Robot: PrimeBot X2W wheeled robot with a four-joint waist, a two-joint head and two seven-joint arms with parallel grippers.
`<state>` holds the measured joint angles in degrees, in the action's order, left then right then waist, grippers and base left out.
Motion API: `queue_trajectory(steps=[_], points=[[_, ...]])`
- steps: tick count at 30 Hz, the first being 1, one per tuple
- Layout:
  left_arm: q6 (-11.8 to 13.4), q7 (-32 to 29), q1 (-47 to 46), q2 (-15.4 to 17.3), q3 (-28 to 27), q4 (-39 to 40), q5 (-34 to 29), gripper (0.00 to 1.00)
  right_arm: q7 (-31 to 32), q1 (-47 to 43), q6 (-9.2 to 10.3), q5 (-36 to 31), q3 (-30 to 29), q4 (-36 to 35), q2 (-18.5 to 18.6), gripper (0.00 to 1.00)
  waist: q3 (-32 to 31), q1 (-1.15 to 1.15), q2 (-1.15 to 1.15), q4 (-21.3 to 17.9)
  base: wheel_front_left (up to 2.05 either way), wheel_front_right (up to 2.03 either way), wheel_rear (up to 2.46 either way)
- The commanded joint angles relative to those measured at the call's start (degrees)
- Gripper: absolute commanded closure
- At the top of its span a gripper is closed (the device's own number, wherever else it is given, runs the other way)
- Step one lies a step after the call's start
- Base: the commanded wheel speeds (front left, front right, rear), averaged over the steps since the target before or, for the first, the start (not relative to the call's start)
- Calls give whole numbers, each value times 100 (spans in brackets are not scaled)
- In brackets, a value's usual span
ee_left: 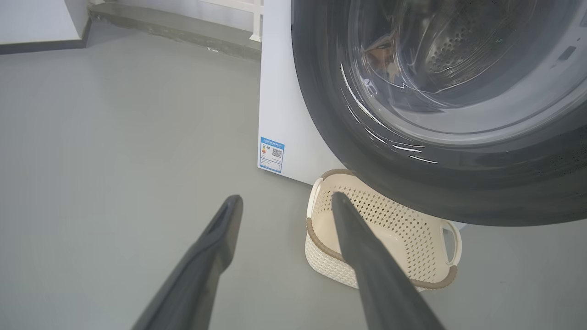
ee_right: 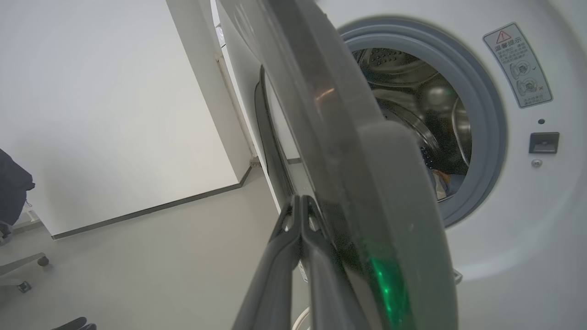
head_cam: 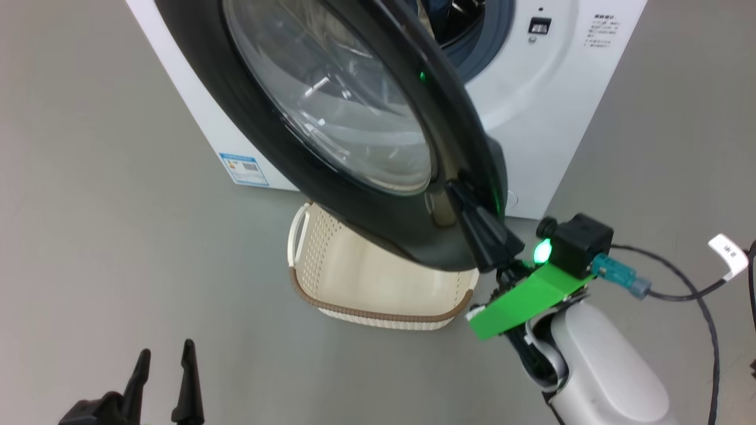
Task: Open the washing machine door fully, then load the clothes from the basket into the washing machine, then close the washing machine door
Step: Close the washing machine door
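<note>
— Where's the washing machine door (head_cam: 366, 230)?
— It's hanging half-open over the basket (head_cam: 366, 283); I'm leaning the right gripper (ee_right: 300, 206), fingers (ee_right: 275, 261) pressed together, on its rigid, likely slick rim. Left gripper (head_cam: 166, 348) is idling, spread

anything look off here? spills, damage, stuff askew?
Nothing spilled or damaged. The washing machine door stands part open, with the shut right gripper against its outer edge. The basket sits upright on the floor below the door, and what shows of it looks empty. The left gripper hangs open, clear of both.
</note>
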<state>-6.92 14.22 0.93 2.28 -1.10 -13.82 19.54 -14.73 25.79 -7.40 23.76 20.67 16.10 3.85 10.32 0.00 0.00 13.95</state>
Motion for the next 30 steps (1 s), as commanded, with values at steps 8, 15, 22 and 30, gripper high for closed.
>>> queue_trajectory(steps=[8, 15, 22, 30], points=[[-45, 78, -298, 60, -209, 105, 76, 0, -27, 530, -9, -167, -152, -152, 7, 100, 362, 0, 0, 44, 0, 0, 0], [-54, 78, -411, 60, -168, 115, 114, 0, -27, 924, -9, -274, -303, -149, 150, 100, 685, 0, 0, 99, 0, 0, 0], [-56, 78, -537, 112, -50, 154, 226, 0, -27, 1380, -9, -423, -383, -82, 338, 100, 1038, 0, 0, 188, 0, 0, 0], [-56, 78, -696, 136, 112, 206, 394, 0, -27, 2014, -9, -585, -416, 82, 599, 100, 1352, 0, 0, 284, 0, 0, 0]])
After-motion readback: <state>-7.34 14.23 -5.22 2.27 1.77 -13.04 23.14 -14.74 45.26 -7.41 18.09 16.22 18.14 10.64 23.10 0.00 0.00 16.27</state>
